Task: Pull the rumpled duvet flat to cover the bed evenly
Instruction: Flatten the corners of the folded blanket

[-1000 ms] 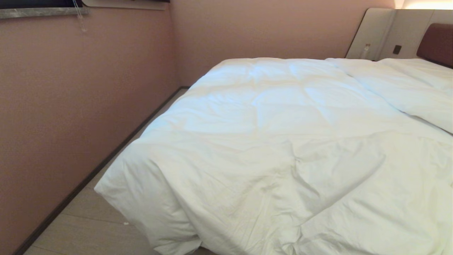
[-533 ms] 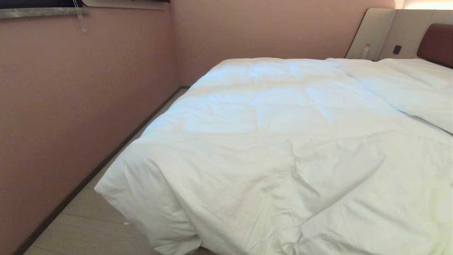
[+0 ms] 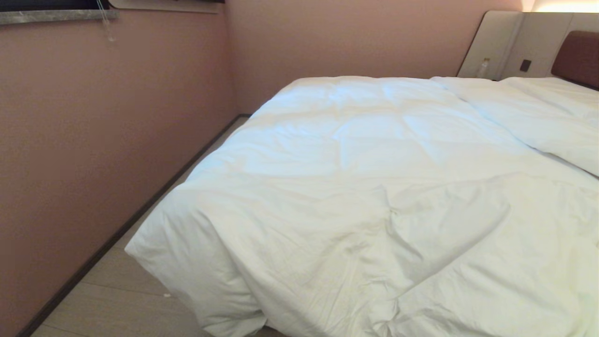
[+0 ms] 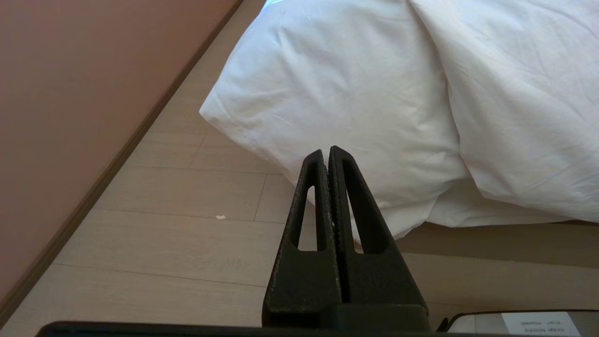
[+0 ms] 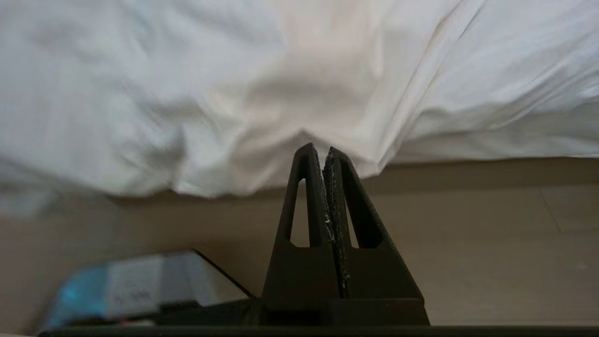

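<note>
The puffy white duvet point(image 3: 374, 187) lies spread over the bed, creased toward the near end, and its near left corner point(image 3: 154, 248) hangs over the floor. The bed's brown headboard point(image 3: 578, 56) shows at the far right. Neither arm is in the head view. In the left wrist view my left gripper point(image 4: 326, 150) is shut and empty, low over the floor just short of the hanging duvet corner point(image 4: 327, 93). In the right wrist view my right gripper point(image 5: 319, 150) is shut with nothing between its fingers, close below the duvet's hanging hem point(image 5: 281, 93).
A pink wall point(image 3: 93, 140) runs along the bed's left side, leaving a narrow strip of pale wood floor point(image 3: 117, 299). White pillows point(image 3: 552, 117) lie by the headboard. A small bottle point(image 3: 483, 68) stands by the beige panel. Part of my base point(image 5: 140, 281) shows below the right gripper.
</note>
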